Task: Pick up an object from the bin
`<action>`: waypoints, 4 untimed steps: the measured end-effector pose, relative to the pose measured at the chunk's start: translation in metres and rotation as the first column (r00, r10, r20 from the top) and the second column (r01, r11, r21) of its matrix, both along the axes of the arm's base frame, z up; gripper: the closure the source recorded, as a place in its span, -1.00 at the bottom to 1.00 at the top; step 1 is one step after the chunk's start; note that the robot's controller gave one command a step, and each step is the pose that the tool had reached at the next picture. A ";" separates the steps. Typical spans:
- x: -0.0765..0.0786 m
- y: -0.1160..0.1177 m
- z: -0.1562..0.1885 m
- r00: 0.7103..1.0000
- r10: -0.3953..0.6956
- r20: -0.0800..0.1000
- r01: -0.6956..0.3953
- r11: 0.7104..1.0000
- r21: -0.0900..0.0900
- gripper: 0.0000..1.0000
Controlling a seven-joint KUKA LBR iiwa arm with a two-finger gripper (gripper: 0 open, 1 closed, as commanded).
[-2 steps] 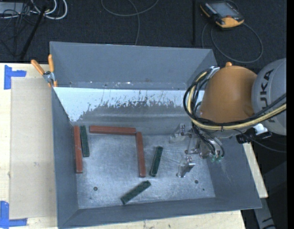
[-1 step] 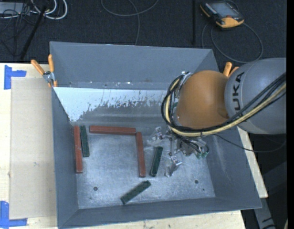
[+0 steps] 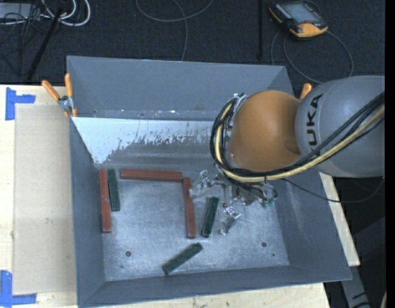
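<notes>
Hand (image 3: pixel 228 215) hangs beside the central dark-green bar (image 3: pixel 210 215), clear of bin walls (image 3: pixel 306 226).

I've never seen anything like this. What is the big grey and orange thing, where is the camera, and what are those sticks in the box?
That is a robot arm reaching in from the right; the orange dome is a cover on its wrist. The single camera looks down from above, slightly sideways. Under the dome hangs the gripper, its metal hand, low inside a grey metal bin. On the bin's floor lie three red-brown bars and three dark green bars; one green bar lies right beside the gripper. Whether it grips anything, I cannot tell.
</notes>
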State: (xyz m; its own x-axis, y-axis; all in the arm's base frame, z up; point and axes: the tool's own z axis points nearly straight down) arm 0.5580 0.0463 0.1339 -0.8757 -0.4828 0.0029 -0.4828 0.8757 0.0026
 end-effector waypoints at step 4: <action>0.010 0.007 -0.067 0.829 0.559 0.026 -0.559 0.829 -0.010 1.00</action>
